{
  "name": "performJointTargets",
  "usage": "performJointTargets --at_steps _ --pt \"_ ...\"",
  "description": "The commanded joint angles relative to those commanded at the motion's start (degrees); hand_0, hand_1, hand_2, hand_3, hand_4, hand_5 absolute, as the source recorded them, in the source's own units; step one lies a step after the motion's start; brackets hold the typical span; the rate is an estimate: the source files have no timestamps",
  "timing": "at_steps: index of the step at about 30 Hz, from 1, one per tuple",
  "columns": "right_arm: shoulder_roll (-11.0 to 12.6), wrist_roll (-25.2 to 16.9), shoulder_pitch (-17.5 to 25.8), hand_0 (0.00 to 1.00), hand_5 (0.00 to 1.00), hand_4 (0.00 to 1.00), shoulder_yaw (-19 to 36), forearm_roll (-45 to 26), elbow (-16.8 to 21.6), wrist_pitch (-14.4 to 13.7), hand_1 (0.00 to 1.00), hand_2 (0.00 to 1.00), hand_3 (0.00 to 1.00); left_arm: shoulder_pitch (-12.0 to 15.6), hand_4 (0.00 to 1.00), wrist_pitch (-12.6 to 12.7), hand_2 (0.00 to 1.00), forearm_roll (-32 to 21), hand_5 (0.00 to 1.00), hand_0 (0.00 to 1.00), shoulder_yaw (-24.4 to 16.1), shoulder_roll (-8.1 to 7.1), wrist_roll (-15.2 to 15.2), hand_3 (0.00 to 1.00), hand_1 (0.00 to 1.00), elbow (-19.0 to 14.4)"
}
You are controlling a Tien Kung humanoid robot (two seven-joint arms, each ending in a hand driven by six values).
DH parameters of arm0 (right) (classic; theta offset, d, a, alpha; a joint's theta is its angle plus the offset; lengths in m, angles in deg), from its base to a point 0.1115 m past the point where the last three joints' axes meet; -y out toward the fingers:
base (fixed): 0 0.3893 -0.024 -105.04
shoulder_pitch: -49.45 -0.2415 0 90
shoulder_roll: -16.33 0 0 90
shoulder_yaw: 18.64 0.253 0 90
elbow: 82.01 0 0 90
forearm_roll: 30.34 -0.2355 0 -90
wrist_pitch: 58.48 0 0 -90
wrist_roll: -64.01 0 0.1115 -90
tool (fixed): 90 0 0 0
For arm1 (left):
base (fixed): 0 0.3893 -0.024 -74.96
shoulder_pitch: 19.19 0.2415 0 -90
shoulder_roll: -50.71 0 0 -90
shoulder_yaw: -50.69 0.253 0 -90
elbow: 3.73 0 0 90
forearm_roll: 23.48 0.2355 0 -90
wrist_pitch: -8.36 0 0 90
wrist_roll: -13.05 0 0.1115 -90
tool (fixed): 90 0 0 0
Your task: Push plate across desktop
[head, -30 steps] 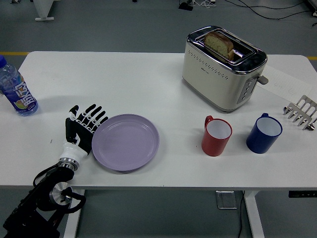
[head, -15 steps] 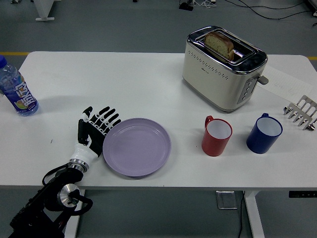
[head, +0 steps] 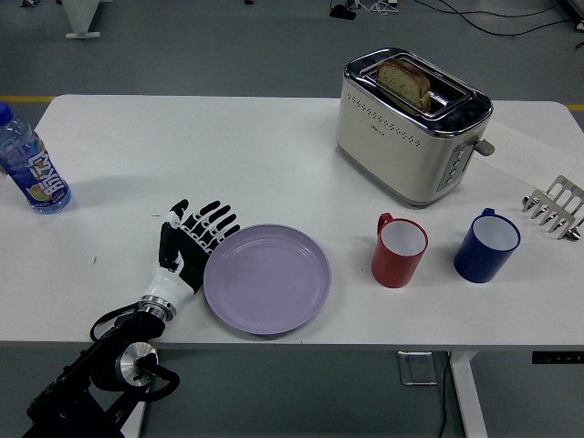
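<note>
A lilac plate (head: 267, 278) lies flat on the white table (head: 228, 155) near its front edge, left of the middle. My left hand (head: 193, 239) stands on edge against the plate's left rim, fingers straight and spread, holding nothing. The left arm comes in from the lower left corner. The right arm is out of view.
A red mug (head: 399, 250) stands just right of the plate, a blue mug (head: 487, 245) further right. A toaster (head: 411, 123) with bread stands at the back right. A metal rack (head: 554, 208) is at the right edge. A Fanta bottle (head: 30, 168) stands at the far left.
My left hand has moved right along the table's front and pushed the plate right with it, closer to the red mug.
</note>
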Motion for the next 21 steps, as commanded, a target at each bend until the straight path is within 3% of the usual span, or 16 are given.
performJointTargets --at_steps 14,21 --pt "-0.09 0.12 0.05 0.586 0.563 0.298 0.06 0.23 0.04 -0.03 0.524 0.615 0.595 -0.31 0.544 0.16 0.683 -0.05 0.998 0.708 1.18 0.0 0.13 0.592 0.733 -0.03" --pt "-0.12 0.06 -0.3 0.586 0.561 0.297 -0.16 -0.14 0.05 -0.06 0.524 0.615 0.595 -1.34 0.547 1.01 0.682 1.25 0.998 0.707 -2.01 0.0 0.33 0.592 0.73 -0.2"
